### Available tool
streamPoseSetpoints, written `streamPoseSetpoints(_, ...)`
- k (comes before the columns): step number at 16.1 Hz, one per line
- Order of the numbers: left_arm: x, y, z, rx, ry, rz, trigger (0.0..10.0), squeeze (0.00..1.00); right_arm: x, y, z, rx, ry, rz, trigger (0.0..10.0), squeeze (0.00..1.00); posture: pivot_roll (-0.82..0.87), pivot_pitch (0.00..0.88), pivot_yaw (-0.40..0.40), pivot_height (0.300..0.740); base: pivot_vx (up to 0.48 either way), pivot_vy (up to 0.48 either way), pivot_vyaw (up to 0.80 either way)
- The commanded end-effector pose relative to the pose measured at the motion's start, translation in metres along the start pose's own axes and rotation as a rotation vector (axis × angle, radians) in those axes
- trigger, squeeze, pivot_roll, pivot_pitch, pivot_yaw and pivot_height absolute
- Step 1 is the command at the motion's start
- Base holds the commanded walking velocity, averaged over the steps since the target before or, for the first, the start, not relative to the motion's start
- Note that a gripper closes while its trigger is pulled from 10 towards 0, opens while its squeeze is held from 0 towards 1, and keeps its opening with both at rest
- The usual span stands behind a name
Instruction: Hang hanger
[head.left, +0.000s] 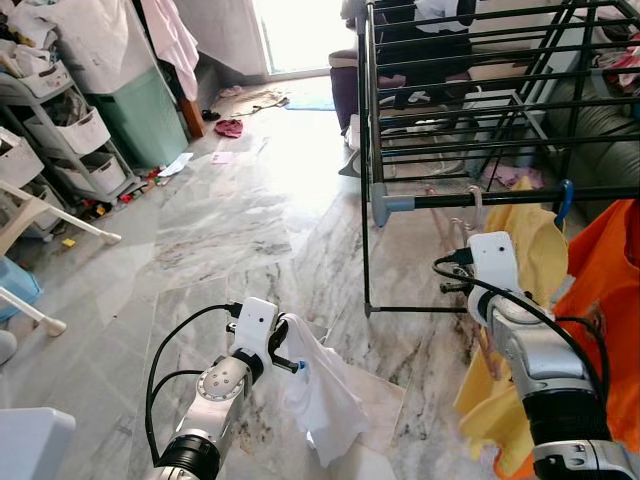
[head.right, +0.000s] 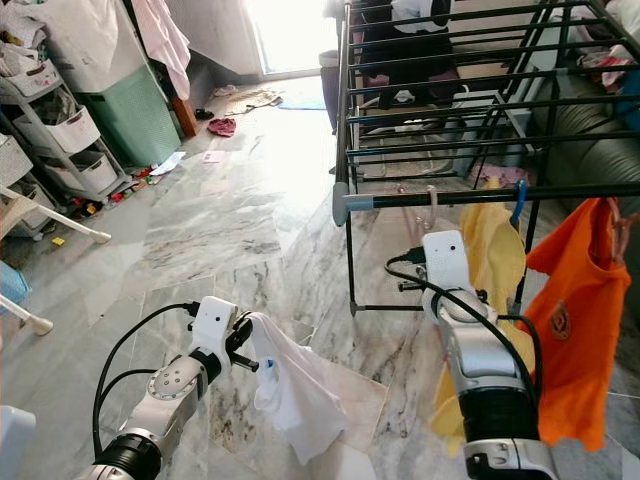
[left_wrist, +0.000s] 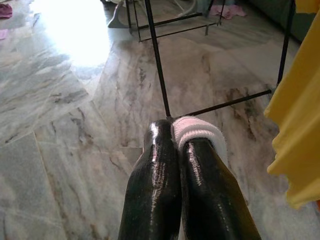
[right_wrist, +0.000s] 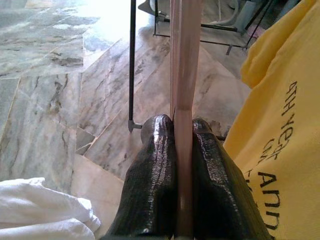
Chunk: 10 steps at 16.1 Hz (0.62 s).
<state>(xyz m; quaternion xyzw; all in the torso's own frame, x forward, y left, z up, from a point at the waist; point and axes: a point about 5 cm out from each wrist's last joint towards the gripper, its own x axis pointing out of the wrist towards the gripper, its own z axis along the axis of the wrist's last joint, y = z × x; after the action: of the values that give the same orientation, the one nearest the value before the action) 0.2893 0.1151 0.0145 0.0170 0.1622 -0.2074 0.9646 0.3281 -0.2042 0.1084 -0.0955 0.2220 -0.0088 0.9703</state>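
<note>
Low in the frame, left of centre, the left claw (left_wrist: 172, 137) is clamped on a white garment (head.left: 318, 392), its two black fingers (left_wrist: 150, 185) pressed together with a fold of white cloth pinched at their tips; the rest of the garment hangs down from the claw above the grey marble floor (head.left: 220, 240). At lower right, the right claw (right_wrist: 176, 131) is closed on a pale pink hanger (right_wrist: 184, 60), whose flat strip is squeezed between both fingers (right_wrist: 150, 180) and runs straight on beyond their tips. In the head views the hanger's hook (head.right: 432, 205) reaches up to the nearest black rail (head.right: 500, 194) of the drying rack (head.left: 460, 90), right of centre; whether the hook rests on the rail cannot be told. Just beside the right arm hangs a yellow T-shirt (head.left: 540, 250) with dark lettering, and further toward the right edge an orange T-shirt (head.right: 580, 320) hangs from the same rail near a blue hook (head.left: 566, 197). Beyond the rack's foot the floor runs to a bright doorway at the upper middle, with scattered clothes (head.left: 228, 127) lying before it. At upper left stand a green bin (head.left: 140, 115) and a white tiered shelf unit (head.left: 60, 130) holding baskets.
</note>
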Motion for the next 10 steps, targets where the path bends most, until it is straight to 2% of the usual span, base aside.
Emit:
streamPoseSetpoints(1, -0.001, 0.006, 0.002, 0.022, -0.005, 0.013, 10.0, 0.00, 0.000, 0.005, -0.003, -0.006, 0.005, 0.007, 2.8, 0.00, -0.26, 0.000, 0.141, 0.740, 0.000, 0.000, 0.00)
streamPoseSetpoints(2, -0.001, 0.006, 0.002, 0.022, -0.004, 0.013, 10.0, 0.00, 0.000, 0.005, -0.003, -0.005, 0.005, 0.005, 2.0, 0.00, -0.26, 0.000, 0.141, 0.740, 0.000, 0.000, 0.00)
streamPoseSetpoints(3, 0.000, 0.006, 0.002, 0.023, -0.002, 0.013, 10.0, 0.00, 0.000, 0.005, -0.003, -0.003, 0.004, 0.002, 0.0, 0.00, -0.26, 0.000, 0.141, 0.740, 0.000, 0.000, 0.00)
streamPoseSetpoints(6, 0.000, 0.006, 0.001, 0.023, 0.003, 0.016, 10.0, 0.00, 0.001, 0.008, -0.001, 0.001, -0.007, -0.010, 0.0, 0.00, -0.26, 0.000, 0.138, 0.740, 0.000, 0.000, 0.00)
streamPoseSetpoints(7, 0.000, 0.006, 0.002, 0.025, -0.008, 0.022, 10.0, 0.00, 0.000, 0.009, 0.003, 0.020, -0.046, -0.028, 0.0, 0.00, -0.26, 0.000, 0.136, 0.740, 0.000, 0.000, 0.00)
streamPoseSetpoints(8, -0.001, 0.007, 0.006, 0.025, -0.038, 0.036, 10.0, 0.00, -0.003, 0.012, 0.011, 0.024, -0.112, -0.053, 3.5, 0.00, -0.26, 0.000, 0.135, 0.740, 0.000, 0.000, 0.00)
streamPoseSetpoints(9, -0.001, 0.009, 0.009, 0.024, -0.064, 0.048, 10.0, 0.00, -0.006, 0.014, 0.013, 0.039, -0.152, -0.070, 7.5, 0.00, -0.26, 0.000, 0.135, 0.740, 0.000, 0.000, 0.00)
streamPoseSetpoints(10, -0.001, 0.008, 0.012, 0.015, -0.089, 0.046, 10.0, 0.00, -0.008, 0.017, 0.014, 0.041, -0.168, -0.076, 10.0, 0.00, -0.26, 0.000, 0.135, 0.740, 0.000, 0.000, 0.00)
